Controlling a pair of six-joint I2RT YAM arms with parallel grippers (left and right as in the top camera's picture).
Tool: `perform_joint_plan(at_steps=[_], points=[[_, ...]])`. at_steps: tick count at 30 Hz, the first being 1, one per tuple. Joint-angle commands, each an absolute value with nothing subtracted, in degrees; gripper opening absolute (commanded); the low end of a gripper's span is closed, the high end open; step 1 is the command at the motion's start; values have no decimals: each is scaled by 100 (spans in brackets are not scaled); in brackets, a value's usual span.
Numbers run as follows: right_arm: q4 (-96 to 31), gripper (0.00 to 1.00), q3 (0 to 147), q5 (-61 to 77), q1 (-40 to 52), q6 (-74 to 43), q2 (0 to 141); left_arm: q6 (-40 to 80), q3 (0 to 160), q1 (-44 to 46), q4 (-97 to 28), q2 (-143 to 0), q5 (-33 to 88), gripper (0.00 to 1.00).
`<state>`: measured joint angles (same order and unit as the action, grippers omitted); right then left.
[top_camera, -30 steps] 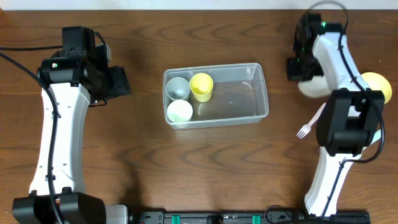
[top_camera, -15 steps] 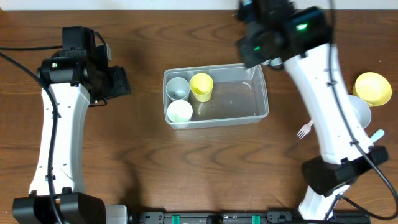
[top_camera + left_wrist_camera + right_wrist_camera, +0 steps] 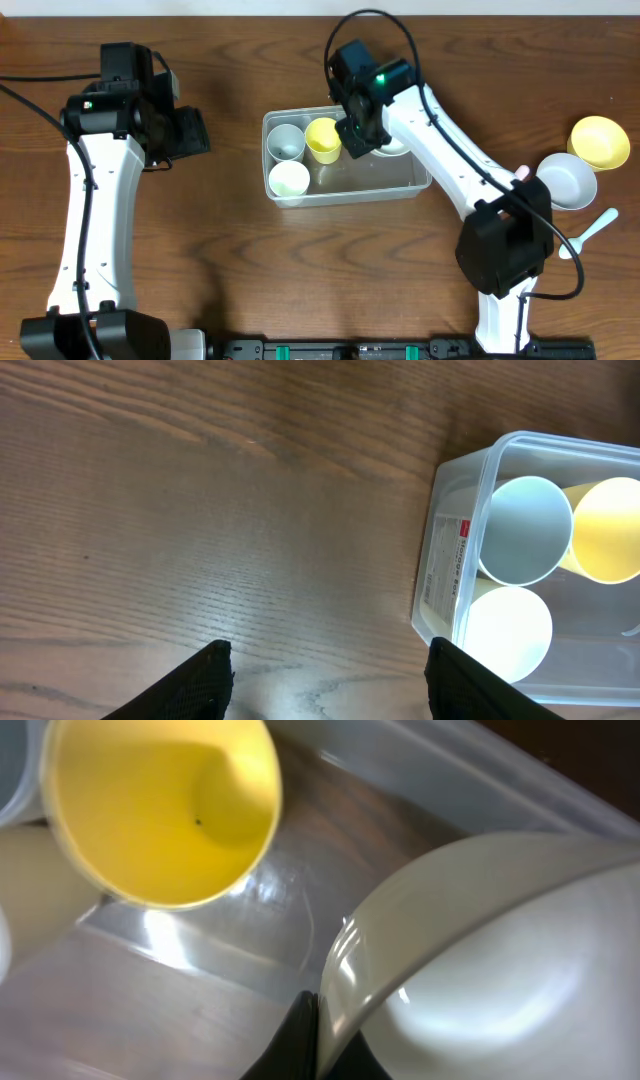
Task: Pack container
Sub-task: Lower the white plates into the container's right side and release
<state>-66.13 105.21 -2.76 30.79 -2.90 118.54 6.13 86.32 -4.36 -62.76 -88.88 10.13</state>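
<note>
The clear plastic container (image 3: 420, 183) sits mid-table and holds a grey cup (image 3: 286, 141), a yellow cup (image 3: 323, 137) and a white cup (image 3: 289, 179). My right gripper (image 3: 368, 138) is over the container's upper middle, shut on the rim of a white bowl (image 3: 393, 147). In the right wrist view the fingers (image 3: 318, 1038) pinch the white bowl's rim (image 3: 480, 960) beside the yellow cup (image 3: 160, 810). My left gripper (image 3: 325, 685) is open and empty over bare wood, left of the container (image 3: 445, 575).
A yellow bowl (image 3: 600, 141), another white bowl (image 3: 566, 181) and a pale spoon (image 3: 590, 231) lie at the right edge of the wooden table (image 3: 240, 260). The left arm (image 3: 95, 200) stands along the left side.
My right arm has swung from the far right of the table across to the container, carrying a white bowl. The fork seen earlier is now mostly hidden under it. The left arm has not moved.
</note>
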Motion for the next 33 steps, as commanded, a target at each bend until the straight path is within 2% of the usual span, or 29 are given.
perform_joint_plan(at_steps=[1,5,16,18,21,27,30,32,33], points=[[-6307,2,10175,-311,2950,-377,11789,563,8619,-454,-6316,-8927,1009,63],[-5951,9,9856,-276,2825,-163,11806,561,8619,-454,-6355,-8927,1009,63],[-5588,11,9633,-276,2729,-163,11937,563,8619,-454,-6386,-8927,1009,63],[-5594,19,9633,-276,2729,-163,11992,563,8619,-454,-6394,-8927,1009,63],[-5594,25,9631,-274,2729,-163,12038,561,8619,-454,-6396,-8927,1009,63],[-5559,28,9633,-274,2744,-163,12038,561,8619,-454,-6396,-8927,1009,63],[-5511,41,9675,-276,2744,-163,12016,561,8619,-454,-6396,-8927,1007,63],[-5559,44,9806,-274,2742,-163,11942,561,8619,-454,-6396,-8927,1009,63],[-5614,49,9902,-279,2742,-163,11883,561,8619,-454,-6396,-8927,1009,63]])
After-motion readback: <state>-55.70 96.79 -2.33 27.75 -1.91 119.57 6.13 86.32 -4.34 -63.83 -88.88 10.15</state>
